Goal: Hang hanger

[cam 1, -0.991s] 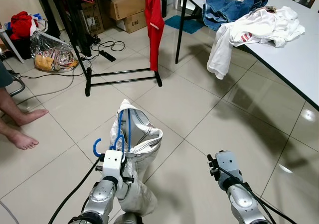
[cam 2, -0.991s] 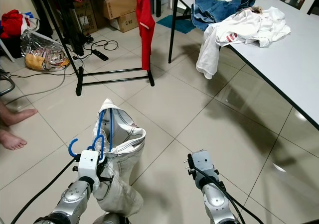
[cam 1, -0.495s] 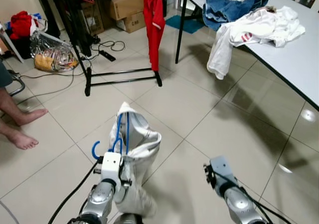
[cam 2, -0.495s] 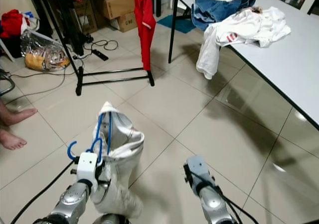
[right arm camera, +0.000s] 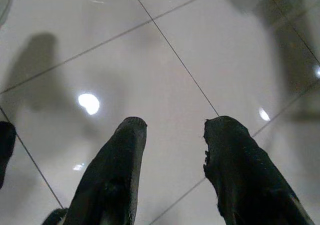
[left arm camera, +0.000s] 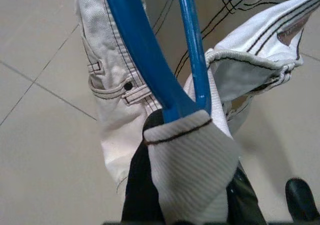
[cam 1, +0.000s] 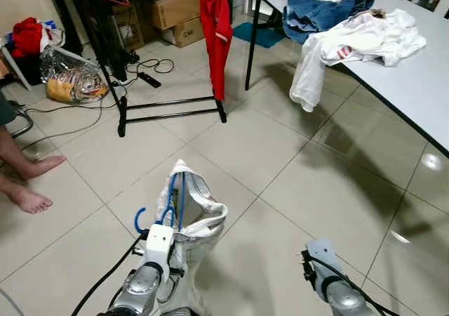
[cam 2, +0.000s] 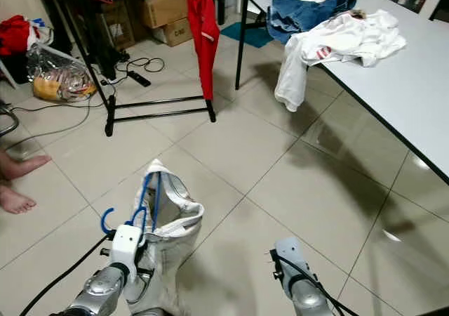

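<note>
Hanger [cam 1: 170, 200] above tiled floor [cam 1: 295, 168], rack [cam 1: 126, 91] beyond.

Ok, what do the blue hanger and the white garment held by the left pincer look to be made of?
The blue hanger looks like smooth moulded plastic: uniform colour, soft sheen, rounded bars. The white garment looks like cotton twill or denim: visible diagonal weave, dark contrast stitching, a belt loop with a rivet. The left pincer is shut on both; its fingers look matte black, possibly rubbery.

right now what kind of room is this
Probably a lived-in home room used for sorting laundry: a garment rack holding a red garment, clothes heaped on a white table, and cardboard boxes.
</note>
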Available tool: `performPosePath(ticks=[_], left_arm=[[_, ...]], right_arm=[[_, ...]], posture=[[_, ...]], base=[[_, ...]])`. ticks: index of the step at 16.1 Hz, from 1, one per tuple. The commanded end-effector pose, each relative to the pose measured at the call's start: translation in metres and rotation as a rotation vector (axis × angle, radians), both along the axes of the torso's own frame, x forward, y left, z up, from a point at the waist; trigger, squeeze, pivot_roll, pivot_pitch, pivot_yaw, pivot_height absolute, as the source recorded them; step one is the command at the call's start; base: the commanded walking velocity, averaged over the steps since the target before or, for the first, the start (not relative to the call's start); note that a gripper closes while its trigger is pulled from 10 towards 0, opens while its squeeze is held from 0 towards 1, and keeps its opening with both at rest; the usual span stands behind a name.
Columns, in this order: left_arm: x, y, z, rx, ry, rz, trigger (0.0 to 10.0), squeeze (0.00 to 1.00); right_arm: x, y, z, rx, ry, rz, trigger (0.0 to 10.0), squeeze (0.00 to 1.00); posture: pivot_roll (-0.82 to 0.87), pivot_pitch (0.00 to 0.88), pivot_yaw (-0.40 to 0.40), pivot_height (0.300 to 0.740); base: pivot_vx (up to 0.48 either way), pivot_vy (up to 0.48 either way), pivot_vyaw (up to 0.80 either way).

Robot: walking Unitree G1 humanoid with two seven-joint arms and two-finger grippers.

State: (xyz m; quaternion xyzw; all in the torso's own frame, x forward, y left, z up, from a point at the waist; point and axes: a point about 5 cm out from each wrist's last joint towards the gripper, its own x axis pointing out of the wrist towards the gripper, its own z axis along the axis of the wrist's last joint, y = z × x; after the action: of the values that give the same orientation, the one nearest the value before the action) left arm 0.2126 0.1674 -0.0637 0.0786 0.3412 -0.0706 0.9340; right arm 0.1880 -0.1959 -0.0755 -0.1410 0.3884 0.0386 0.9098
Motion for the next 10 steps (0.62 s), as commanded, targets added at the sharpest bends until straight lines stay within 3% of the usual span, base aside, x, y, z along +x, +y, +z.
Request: performPosePath(ticks=[1, 10], left_arm=[[-0.0062, 0.0010, -0.0041, 0.019, 0.033, -0.025, 10.0, 0.00], [-0.0088, 0.0054, -0.0056, 0.029, 0.047, -0.004, 10.0, 0.00]], right_arm=[[-0.0067, -0.0040, -0.0035, -0.006, 0.032, -0.034, 10.0, 0.00], [-0.0081, -0.0058, -0.0041, -0.024, 0.043, -0.030, 10.0, 0.00]], posture=[[-0.01, 0.000, 0.040, 0.740], [-0.01, 0.000, 0.037, 0.740]], base=[[0.000, 0.000, 0.00], [0.000, 0.000, 0.00]])
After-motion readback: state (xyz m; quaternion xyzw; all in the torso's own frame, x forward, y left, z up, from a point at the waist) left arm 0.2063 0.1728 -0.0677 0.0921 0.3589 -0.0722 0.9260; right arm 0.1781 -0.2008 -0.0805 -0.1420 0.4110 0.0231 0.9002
